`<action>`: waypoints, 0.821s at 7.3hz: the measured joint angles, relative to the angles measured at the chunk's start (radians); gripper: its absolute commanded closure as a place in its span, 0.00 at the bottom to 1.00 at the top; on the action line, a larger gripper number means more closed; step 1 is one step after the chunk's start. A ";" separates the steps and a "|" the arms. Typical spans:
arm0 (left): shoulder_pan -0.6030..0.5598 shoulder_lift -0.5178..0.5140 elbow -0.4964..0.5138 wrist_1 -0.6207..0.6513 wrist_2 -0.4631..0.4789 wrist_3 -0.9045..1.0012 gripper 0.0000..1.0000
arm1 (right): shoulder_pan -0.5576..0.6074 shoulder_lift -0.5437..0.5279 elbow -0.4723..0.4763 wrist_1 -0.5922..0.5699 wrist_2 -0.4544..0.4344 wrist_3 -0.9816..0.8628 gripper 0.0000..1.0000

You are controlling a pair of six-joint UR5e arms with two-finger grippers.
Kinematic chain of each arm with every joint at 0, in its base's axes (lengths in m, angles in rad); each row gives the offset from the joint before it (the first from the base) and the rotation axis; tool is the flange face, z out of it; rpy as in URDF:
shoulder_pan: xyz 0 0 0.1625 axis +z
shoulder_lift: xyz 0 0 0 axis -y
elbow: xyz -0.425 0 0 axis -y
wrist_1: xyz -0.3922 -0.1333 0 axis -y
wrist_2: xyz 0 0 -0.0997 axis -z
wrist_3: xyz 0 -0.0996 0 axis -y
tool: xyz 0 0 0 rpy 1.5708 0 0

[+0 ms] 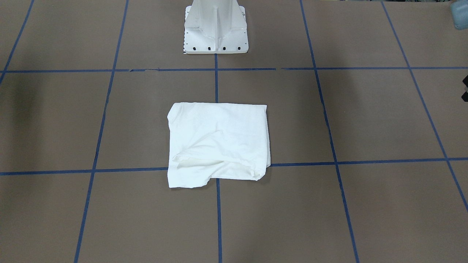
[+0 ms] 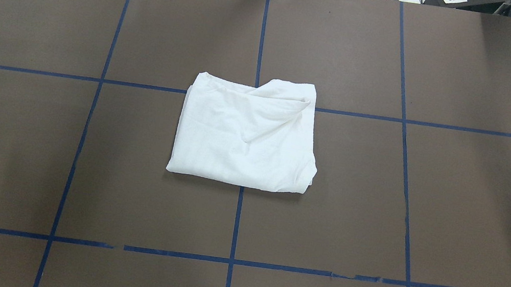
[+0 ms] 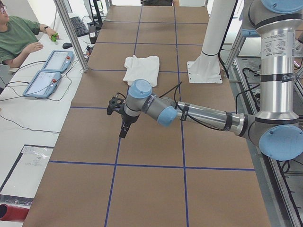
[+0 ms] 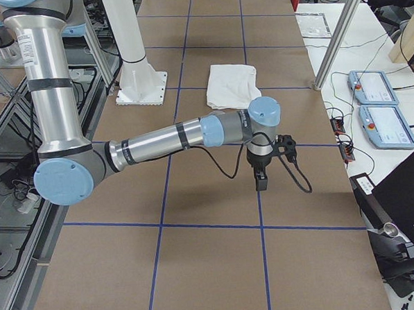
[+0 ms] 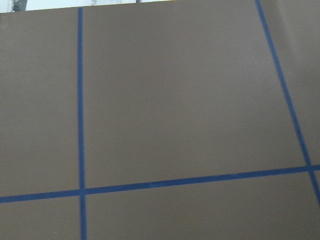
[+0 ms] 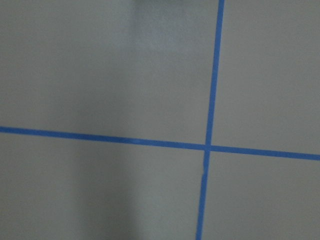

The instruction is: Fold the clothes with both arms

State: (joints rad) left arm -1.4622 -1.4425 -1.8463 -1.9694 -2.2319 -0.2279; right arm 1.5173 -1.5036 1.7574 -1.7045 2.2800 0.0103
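While the folded white T-shirt (image 2: 246,137) lies over a crossing of blue tape lines (image 2: 237,220) midway on the brown table (image 2: 475,202), near the white pedestal base (image 1: 215,33), the left gripper (image 3: 123,133) and right gripper (image 4: 261,183) hang low over bare squares well apart from it; whether either is open or closed cannot be told. A green-shirted operator (image 3: 16,38) sits beside two teach pendants (image 3: 57,60).

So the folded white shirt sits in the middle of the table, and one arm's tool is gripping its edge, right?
Not quite. The shirt is folded in the middle of the table, but nothing grips it: the overhead view shows it alone, and the side views show the left tool and right tool over bare table, apart from it.
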 measured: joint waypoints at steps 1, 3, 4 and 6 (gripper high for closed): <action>-0.042 0.039 0.005 0.001 0.000 0.104 0.00 | 0.043 -0.048 0.015 -0.038 0.004 -0.111 0.00; -0.073 0.096 0.033 -0.008 -0.001 0.169 0.00 | 0.082 -0.101 0.022 -0.066 -0.001 -0.193 0.00; -0.076 0.106 0.056 -0.014 0.000 0.169 0.00 | 0.086 -0.109 0.015 -0.067 -0.007 -0.206 0.00; -0.077 0.116 0.075 -0.002 0.001 0.170 0.00 | 0.086 -0.116 -0.003 -0.069 -0.007 -0.202 0.00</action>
State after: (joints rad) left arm -1.5390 -1.3264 -1.7709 -1.9714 -2.2313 -0.0582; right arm 1.6036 -1.6195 1.7548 -1.7738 2.2725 -0.1913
